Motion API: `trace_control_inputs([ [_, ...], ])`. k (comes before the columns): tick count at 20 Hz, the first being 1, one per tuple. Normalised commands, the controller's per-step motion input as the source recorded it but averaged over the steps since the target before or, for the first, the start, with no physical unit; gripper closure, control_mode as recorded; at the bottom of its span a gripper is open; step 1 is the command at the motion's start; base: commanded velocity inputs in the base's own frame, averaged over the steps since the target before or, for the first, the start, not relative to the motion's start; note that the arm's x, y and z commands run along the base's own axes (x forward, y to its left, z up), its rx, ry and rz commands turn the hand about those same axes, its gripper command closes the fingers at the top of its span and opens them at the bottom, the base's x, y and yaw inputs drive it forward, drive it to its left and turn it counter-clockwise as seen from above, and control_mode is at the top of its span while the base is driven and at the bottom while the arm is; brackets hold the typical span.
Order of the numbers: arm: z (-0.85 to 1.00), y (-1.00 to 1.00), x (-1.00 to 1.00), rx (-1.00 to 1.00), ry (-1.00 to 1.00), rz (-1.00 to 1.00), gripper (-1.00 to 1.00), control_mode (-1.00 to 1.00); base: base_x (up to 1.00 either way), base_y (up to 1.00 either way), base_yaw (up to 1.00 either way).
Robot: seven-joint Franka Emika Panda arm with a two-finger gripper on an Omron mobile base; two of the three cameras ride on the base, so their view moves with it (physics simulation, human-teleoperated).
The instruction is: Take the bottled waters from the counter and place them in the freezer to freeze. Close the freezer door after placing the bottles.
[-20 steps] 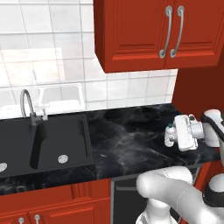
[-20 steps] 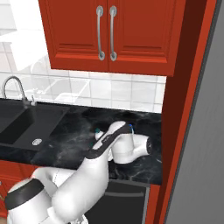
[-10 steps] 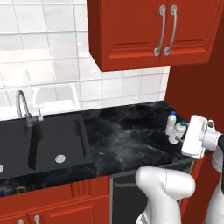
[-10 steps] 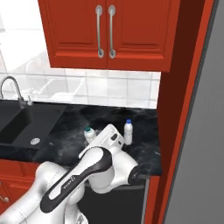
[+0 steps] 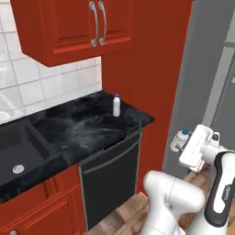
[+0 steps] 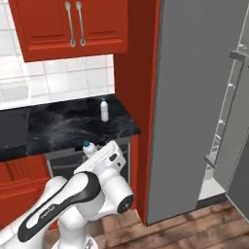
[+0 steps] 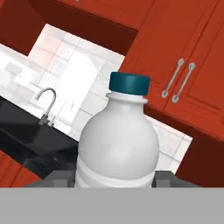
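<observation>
the tool [image 5: 182,146] sits at the right of the frame, off the counter's [image 5: 82,131] end and in front of the tall grey freezer [image 5: 209,69], closed around a small bottle with a teal cap [image 5: 178,140]. a second bottle [image 5: 116,105] stands upright on the black counter near its right end, close to the red side panel [image 5: 147,59]. below the counter there is a black appliance front [image 5: 110,179]. the sink basin [image 5: 18,153] lies at the left, and red wall cabinets [image 5: 69,25] hang above.
</observation>
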Motion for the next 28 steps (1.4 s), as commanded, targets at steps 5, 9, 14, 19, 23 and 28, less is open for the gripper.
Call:
trace_control_inputs([
  [5, 0.0, 0.0, 0.0, 0.0, 0.0, 0.0, 1.0, 1.0, -0.39, -0.98, -0.5],
  [9, 0.0, 0.0, 0.0, 0.0, 0.0, 0.0, 1.0, 1.0, 0.44, -1.0, -0.35],
  [14, 0.0, 0.0, 0.0, 0.0, 0.0, 0.0, 1.0, 1.0, 1.0, -0.94, -0.04],
  [19, 0.0, 0.0, 0.0, 0.0, 0.0, 0.0, 1.0, 1.0, 1.0, -0.14, 0.15],
  [23, 0.0, 0.0, 0.0, 0.0, 0.0, 0.0, 1.0, 1.0, 0.84, 0.0, 0.31],
  [28, 0.0, 0.0, 0.0, 0.0, 0.0, 0.0, 1.0, 1.0, 0.56, 0.0, 0.33],
])
